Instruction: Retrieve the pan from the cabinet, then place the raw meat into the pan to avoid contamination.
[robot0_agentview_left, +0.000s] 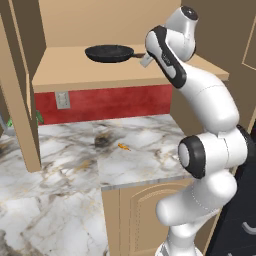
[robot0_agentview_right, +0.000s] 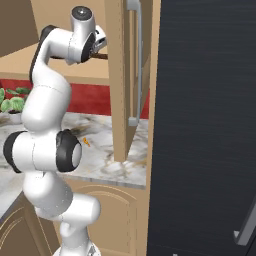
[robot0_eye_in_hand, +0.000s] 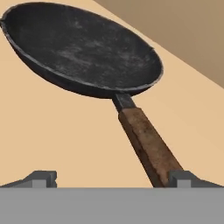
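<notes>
**Ana:** While the arm (robot0_agentview_left: 205, 115) reaches up, what is the biggest thing around it?

**Ben:** From the right base camera a black panel (robot0_agentview_right: 205, 125) takes up the right half, with a grey handle at its lower edge. Next in size is the cabinet (robot0_agentview_left: 100, 15), tan wood, both doors swung open. One door (robot0_agentview_right: 131, 75) carries a long silver bar handle (robot0_agentview_right: 135, 65).

**Ana:** And under it?

**Ben:** A marble desk (robot0_agentview_left: 135, 155) with a red back wall (robot0_agentview_left: 110, 102) and a socket (robot0_agentview_left: 62, 100) on that wall. A small orange bit (robot0_agentview_left: 123, 147) lies on the marble; I cannot tell what it is. Green leaves (robot0_agentview_right: 12, 102) show at the far left of the desk.

**Ana:** Where is the pan?

**Ben:** The pan (robot0_eye_in_hand: 83, 52) sits flat on the cabinet's shelf (robot0_agentview_left: 75, 72), near its middle, with its brown handle (robot0_eye_in_hand: 148, 146) pointing toward the arm.

**Ana:** And the hand?

**Ben:** The hand (robot0_eye_in_hand: 113, 179) is level with the shelf at the handle's end. Its jaws stand wide apart and it has hold of nothing. From the hand camera the two fingertips (robot0_eye_in_hand: 43, 177) rise at the bottom, and the handle's end comes down just beside the right one. I cannot tell whether that tip touches the wood.
</notes>
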